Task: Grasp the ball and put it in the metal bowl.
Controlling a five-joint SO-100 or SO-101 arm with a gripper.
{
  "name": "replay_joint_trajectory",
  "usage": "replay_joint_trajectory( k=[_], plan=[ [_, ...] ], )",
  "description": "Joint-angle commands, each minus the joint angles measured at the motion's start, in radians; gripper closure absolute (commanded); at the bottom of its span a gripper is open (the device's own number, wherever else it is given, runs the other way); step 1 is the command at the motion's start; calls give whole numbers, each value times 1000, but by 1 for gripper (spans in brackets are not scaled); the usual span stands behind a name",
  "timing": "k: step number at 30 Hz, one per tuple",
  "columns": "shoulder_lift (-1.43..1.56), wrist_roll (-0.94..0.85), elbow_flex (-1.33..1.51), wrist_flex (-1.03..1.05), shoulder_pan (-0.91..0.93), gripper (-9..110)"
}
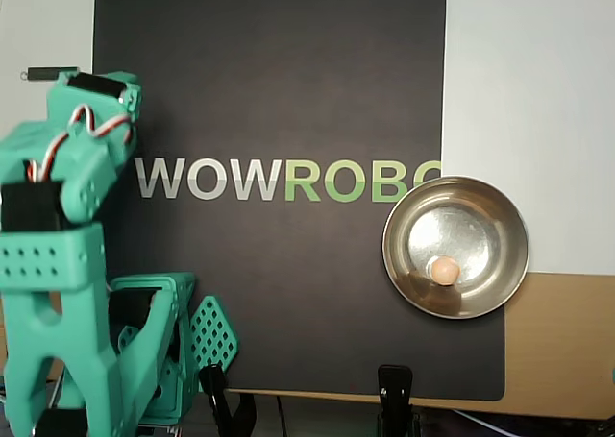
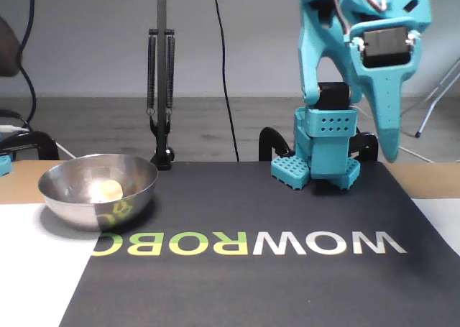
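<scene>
The small tan ball (image 1: 443, 270) lies inside the metal bowl (image 1: 393, 218), a little off centre on its shiny bottom. In the fixed view the ball (image 2: 110, 190) shows above the near wall of the bowl (image 2: 75, 206) at the left. My gripper (image 2: 390, 152) hangs point-down at the far right of the fixed view, beside the arm's base and far from the bowl. Its fingers read as one tapered blade with no gap and nothing between them. In the overhead view the teal arm (image 1: 58, 264) fills the left edge and hides the fingertips.
A black WOWROBO mat (image 1: 279, 91) covers most of the table, with white paper (image 1: 528, 72) beyond it. The arm's base (image 2: 316, 169) stands at the mat's back edge. A lamp stand with springs (image 2: 161, 75) and clamps are behind the bowl.
</scene>
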Motion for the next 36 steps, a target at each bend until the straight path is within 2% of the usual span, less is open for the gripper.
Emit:
replay_joint_trajectory(
  k=[1, 4, 14, 24, 36],
  plan=[
    [160, -6, 118, -87, 2, 101],
    [291, -9, 239, -153, 2, 101],
    [730, -192, 640, -307, 3, 101],
    [1077, -256, 899, -318, 8, 101],
    [1080, -258, 980, -307, 29, 101]
  ],
)
